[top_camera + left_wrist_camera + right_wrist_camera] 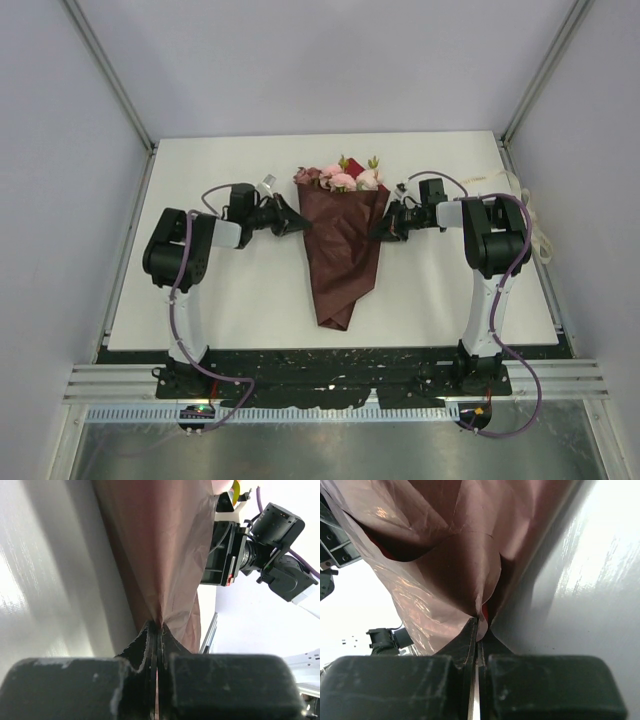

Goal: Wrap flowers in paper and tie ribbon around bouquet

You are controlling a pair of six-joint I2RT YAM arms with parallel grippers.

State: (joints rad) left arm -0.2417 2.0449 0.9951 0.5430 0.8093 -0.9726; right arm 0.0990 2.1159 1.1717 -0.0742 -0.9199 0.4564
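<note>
Desk (250, 300): white and flat, with pale walls (60, 150) at 9, 12 and 3 o'clock.

Left arm (180, 250) and right arm (490, 240): both bent inward towards the desk centre, one on either side of the work. Purple cables (185, 330) run along each.

Bouquet (343, 215): lies flat at the desk centre, wide end at 12 o'clock and pointed tip at 6 o'clock.

Paper (340, 270): maroon, glossy and creased, forming the cone. Its upper side edges are pulled outward at 9 and 3 o'clock.

Ribbon (541, 236): cream and loosely looped, at the 3 o'clock edge of the desk. It is well apart from the bouquet, and the right arm stands between the two.

Flowers (345, 178): pink blooms and green leaves show above the wide end. The stems are hidden inside the cone.

Left claw (297, 226): closed tight, pinching the 9 o'clock edge of the paper. The wrist view confirms a fold held between the tips.

Right claw (381, 229): closed tight, pinching the 3 o'clock edge of the paper in the same way.
</note>
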